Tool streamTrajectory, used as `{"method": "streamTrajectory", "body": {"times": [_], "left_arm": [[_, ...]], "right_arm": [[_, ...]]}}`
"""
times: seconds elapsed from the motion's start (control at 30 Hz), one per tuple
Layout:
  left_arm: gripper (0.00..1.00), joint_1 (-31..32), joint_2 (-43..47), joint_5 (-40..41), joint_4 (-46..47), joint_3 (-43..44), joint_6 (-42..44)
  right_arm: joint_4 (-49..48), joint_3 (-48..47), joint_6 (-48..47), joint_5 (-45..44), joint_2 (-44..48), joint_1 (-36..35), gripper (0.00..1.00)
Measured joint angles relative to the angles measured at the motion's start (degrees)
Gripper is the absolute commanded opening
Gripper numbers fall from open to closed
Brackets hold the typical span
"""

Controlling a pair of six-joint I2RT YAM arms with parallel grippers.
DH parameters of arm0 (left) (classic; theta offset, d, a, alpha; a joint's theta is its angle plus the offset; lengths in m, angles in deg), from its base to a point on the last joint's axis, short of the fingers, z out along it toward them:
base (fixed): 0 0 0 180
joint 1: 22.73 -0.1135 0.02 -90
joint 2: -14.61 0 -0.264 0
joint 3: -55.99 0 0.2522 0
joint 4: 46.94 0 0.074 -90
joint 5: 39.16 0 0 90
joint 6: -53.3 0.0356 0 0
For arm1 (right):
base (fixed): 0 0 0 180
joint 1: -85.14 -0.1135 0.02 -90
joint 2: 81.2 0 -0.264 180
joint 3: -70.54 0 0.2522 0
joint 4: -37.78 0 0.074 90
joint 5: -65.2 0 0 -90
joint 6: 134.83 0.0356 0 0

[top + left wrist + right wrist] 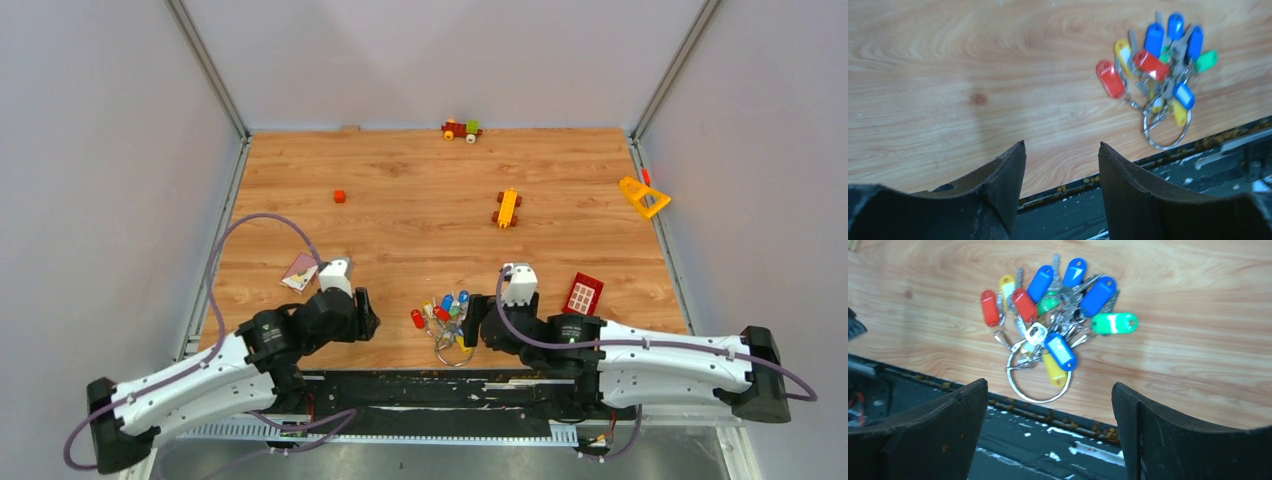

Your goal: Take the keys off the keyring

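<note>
One bunch of keys (445,308) at 6 o'clock of the wooden table (420,200), close to the near edge, between the two arms. At 9 o'clock of the bunch, apart from it, the left gripper (1062,150): jaws apart, nothing between them, only bare wood and the table's edge below. At 3 o'clock, just beside the bunch, the right gripper (1049,386): jaws spread wider, likewise clamped on nothing. In the right wrist view, tags in red, yellow, blue and green fanned from 10 round to 3 o'clock, gathered through small silver rings at the keyring (1039,401). At 6 o'clock of the fan, that large wire loop flat on the wood, its lowest arc right at the table's edge. Further off: a red window brick (583,293) at 2 o'clock of the right gripper, a pink card (299,271) at 11 o'clock of the left one.
</note>
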Motion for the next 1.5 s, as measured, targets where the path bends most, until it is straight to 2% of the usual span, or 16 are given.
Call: {"method": "streamTrajectory", "body": {"times": [0.17, 0.2, 0.27, 0.3, 0.43, 0.63, 0.87, 1.0, 1.13, 1.33, 1.5], "left_arm": [[0.73, 11.17, -12.37, 6.58, 2.21, -0.15, -3.37], [0.79, 12.07, -14.86, 7.41, 2.69, 0.00, -3.67], [0.97, 12.72, -17.88, 8.92, 3.41, 0.04, -4.15], [0.99, 12.76, -18.29, 9.40, 3.54, 0.04, -4.22], [1.00, 12.81, -16.37, 12.57, 4.90, 0.02, -4.79], [1.00, 12.81, -7.06, 15.82, 9.09, -2.60, -4.90], [1.00, 12.81, 2.58, 16.22, 12.37, -10.12, -6.03], [1.00, 12.81, 1.97, 15.98, 12.44, -10.36, -6.82], [0.97, 12.81, -2.36, 14.82, 12.68, -10.36, -6.93], [0.97, 12.81, -7.50, 12.57, 14.19, -10.36, -6.88], [0.96, 12.81, -8.48, 11.19, 16.15, -10.36, -6.75]], "right_arm": [[2.29, -2.56, -6.62, -1.73, -3.39, 2.95, 1.00], [2.27, -3.63, -8.15, -1.09, -4.96, 4.79, 1.00], [2.03, -5.70, -10.78, 0.72, -8.39, 9.38, 1.00], [1.60, -6.16, -12.02, 1.66, -9.62, 11.47, 1.00], [-1.57, -5.27, -16.55, 5.27, -10.69, 15.65, 0.89], [-7.91, -1.92, -19.89, 12.55, -10.45, 20.15, 0.67], [-14.38, 0.04, -20.85, 18.36, -14.29, 21.14, 0.55], [-16.24, 0.00, -20.41, 19.50, -19.08, 21.14, 0.49], [-15.58, -0.17, -18.60, 18.67, -22.58, 21.14, 0.42], [-14.47, -0.31, -15.45, 15.89, -23.78, 21.14, 0.35], [-17.00, -0.09, -14.97, 17.46, -23.78, 21.14, 0.32]]}}
